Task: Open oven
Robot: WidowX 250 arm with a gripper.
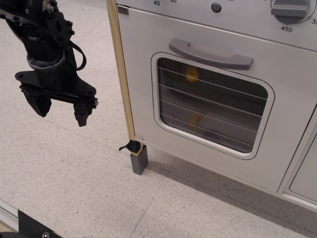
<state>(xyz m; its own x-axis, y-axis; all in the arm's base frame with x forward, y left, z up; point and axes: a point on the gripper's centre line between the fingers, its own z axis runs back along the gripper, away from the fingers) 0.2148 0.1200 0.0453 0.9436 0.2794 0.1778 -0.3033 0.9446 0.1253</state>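
Well, the toy oven stands at right with its door shut – grey bar handle above the window – while the black tool hangs spread, empty, well left of it

The oven — pale grey door shut, grey bar handle above wire-lined window

A black robot arm reaches down from the upper left, its gripper pointing downward, two fingers spread apart, holding nothing.
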